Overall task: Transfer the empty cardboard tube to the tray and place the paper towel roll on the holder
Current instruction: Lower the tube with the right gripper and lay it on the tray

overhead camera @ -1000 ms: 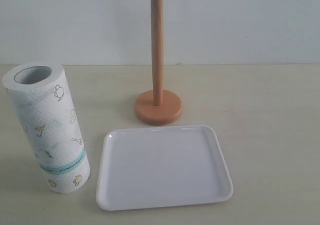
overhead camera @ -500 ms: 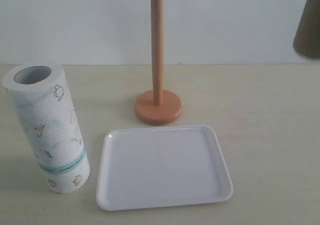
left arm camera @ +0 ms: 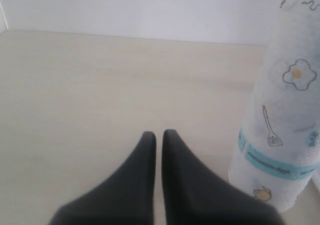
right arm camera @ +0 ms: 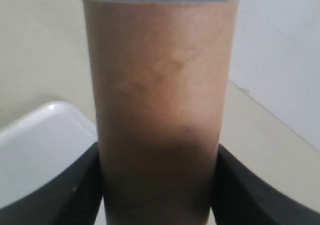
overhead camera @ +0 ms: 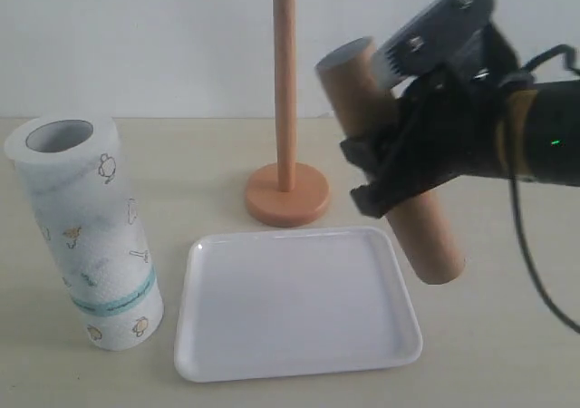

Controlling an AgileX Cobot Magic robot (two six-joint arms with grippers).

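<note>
Clamping the empty cardboard tube [overhead camera: 430, 238] in our right hand [right arm camera: 157, 195], tilted near the tray [overhead camera: 290, 308]; our left hand [left arm camera: 157, 137] is closed beside the paper towel roll [left arm camera: 285, 115].

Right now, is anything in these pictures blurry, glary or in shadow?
Exterior view: even, soft light, a small glint on the rim of the tray. Right wrist view: the cardboard tube fills the frame, its lower part shaded between the jaws. Left wrist view: the shut jaws look soft, the paper roll print reads clearly.
</note>
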